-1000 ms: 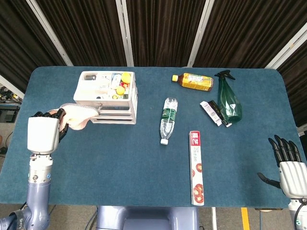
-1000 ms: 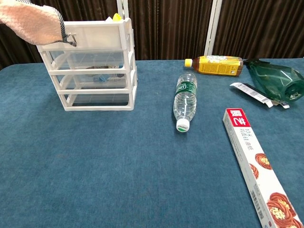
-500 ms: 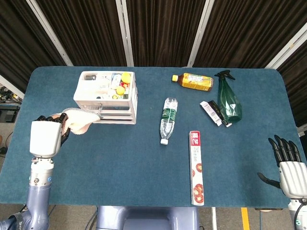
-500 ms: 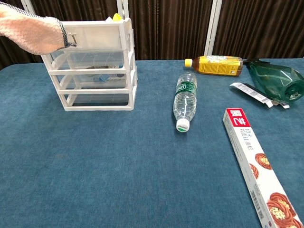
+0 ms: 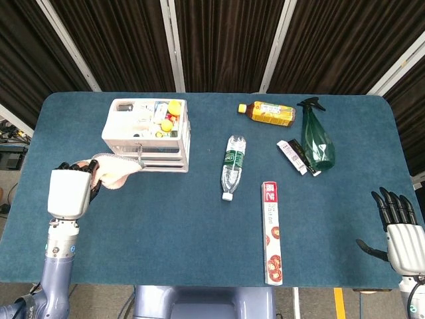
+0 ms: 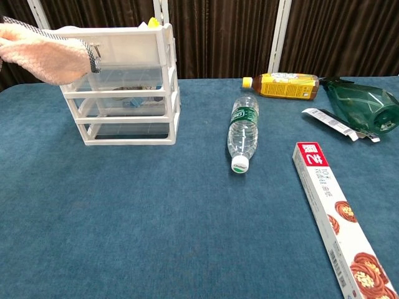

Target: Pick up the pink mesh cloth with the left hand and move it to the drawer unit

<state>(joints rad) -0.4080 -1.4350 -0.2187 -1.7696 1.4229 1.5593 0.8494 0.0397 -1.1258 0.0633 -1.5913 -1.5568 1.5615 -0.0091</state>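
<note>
My left hand (image 5: 68, 191) holds the pink mesh cloth (image 5: 115, 169) in the air at the left of the table. In the chest view the pink mesh cloth (image 6: 51, 58) hangs in front of the upper left corner of the white drawer unit (image 6: 128, 90). From the head view, the drawer unit (image 5: 147, 133) stands just right of the cloth, its top tray filled with small items. My right hand (image 5: 400, 232) is open at the table's front right corner, far from the cloth.
A clear water bottle (image 5: 232, 166) lies mid-table. A long red and white box (image 5: 272, 232) lies to its right front. At the back right are an orange drink bottle (image 5: 268, 113), a green spray bottle (image 5: 315, 138) and a small packet (image 5: 296, 157).
My left hand has carried the cloth slightly right and toward the front, lower against the drawer unit's front left corner. The right hand has not moved.
</note>
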